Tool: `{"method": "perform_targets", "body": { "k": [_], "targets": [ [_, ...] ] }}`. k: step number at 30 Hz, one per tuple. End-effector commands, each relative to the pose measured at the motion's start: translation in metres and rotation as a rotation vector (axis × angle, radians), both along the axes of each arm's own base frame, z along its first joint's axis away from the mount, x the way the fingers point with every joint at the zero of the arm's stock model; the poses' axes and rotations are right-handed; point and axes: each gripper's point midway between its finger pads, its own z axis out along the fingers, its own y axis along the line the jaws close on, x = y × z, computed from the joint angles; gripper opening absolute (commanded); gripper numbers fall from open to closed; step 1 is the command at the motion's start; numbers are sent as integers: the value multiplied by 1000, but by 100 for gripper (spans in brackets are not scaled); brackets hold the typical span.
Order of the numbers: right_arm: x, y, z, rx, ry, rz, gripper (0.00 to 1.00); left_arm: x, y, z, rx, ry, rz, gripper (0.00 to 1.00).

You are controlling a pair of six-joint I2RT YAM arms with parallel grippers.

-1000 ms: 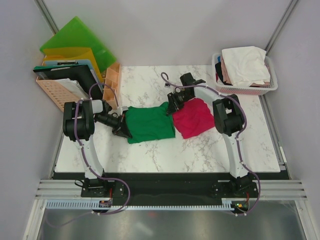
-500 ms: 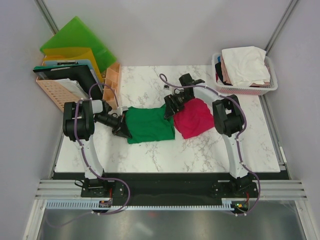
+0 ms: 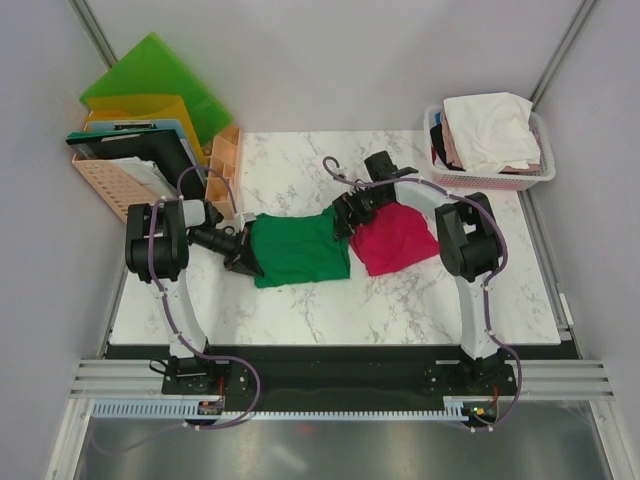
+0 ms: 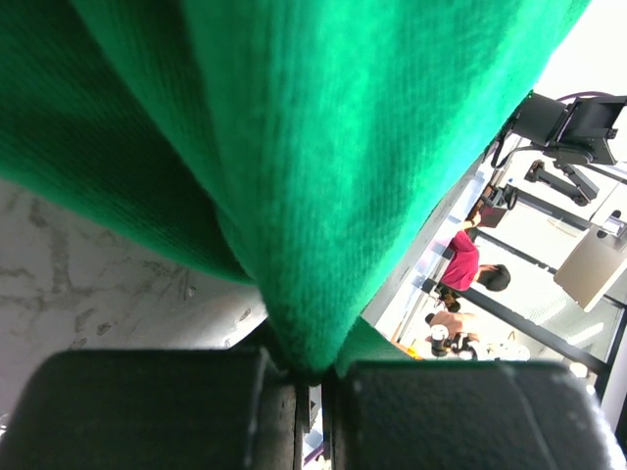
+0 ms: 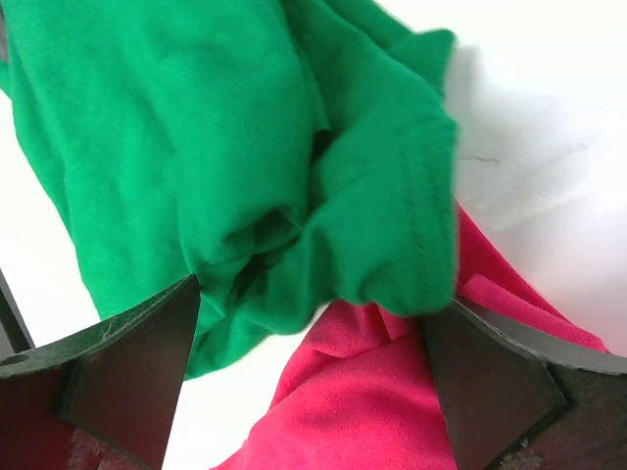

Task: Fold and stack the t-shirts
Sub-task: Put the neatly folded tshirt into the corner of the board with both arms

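A deep green t-shirt (image 3: 297,248) lies folded in the middle of the marble table, and a magenta-red t-shirt (image 3: 392,237) lies bunched just to its right, touching it. My left gripper (image 3: 244,259) is shut on the green tee's left edge; in the left wrist view green cloth (image 4: 323,196) is pinched between the black pads (image 4: 157,411). My right gripper (image 3: 345,217) stands open over the seam between the two tees. In the right wrist view its fingers (image 5: 127,367) straddle a green fold (image 5: 392,225) lying over red cloth (image 5: 372,411), gripping nothing.
A white basket (image 3: 545,172) of white and pale pink tees stands at the back right. A peach crate (image 3: 110,180) with green and yellow folders, a dark bin and a small peach organiser (image 3: 224,160) crowd the back left. Walls close in on both sides.
My right gripper has opened wide and let go of the green tee's right corner. Its arm shifted slightly right. The left arm has held still.
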Motion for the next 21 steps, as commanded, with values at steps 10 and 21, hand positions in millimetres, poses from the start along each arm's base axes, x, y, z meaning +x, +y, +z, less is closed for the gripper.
{"method": "perform_targets", "body": {
  "k": [10,21],
  "targets": [
    [34,-79,-2,-59,-74,-136,98,2,5,7,-43,16,42,2],
    [50,-111,9,-34,-104,-200,98,3,6,7,-44,14,40,2]
  ]
}}
